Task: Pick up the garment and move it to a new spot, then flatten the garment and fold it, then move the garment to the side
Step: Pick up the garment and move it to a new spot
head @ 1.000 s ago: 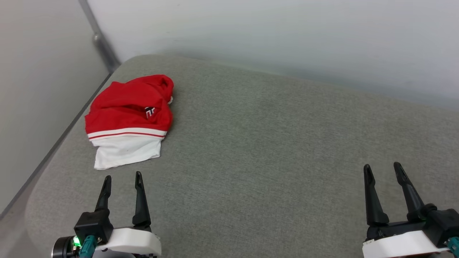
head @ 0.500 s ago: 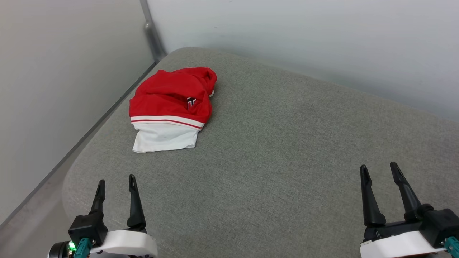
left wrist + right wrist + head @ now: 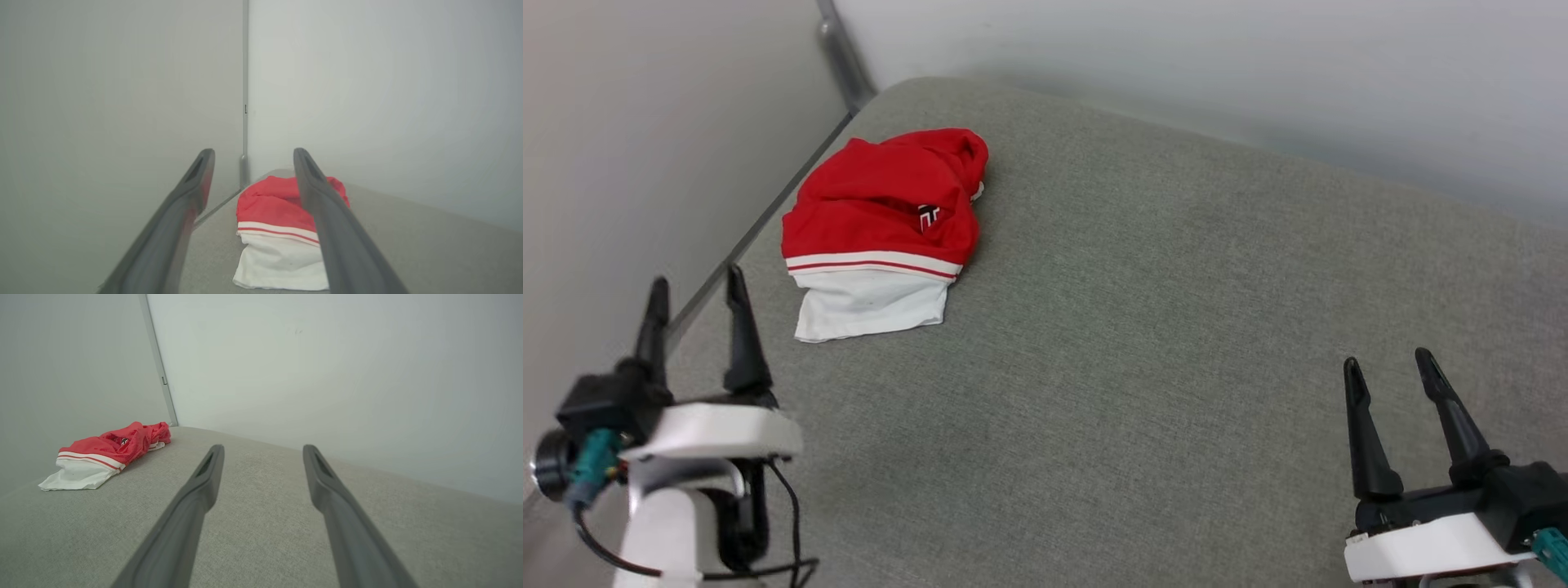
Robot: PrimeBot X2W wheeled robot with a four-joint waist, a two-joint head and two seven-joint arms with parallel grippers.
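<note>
Garment (image 3: 882, 212): red-and-white, crumpled in a heap at the far left corner of the grey cushion (image 3: 1135, 327), untouched. Left gripper (image 3: 696, 278): jaws spread, empty, over the cushion's left edge. Right gripper (image 3: 1387, 359): jaws spread, empty, over the cushion's near right. Advice: pinch a raised red fold, not the flat white hem, then lift clear.
</note>
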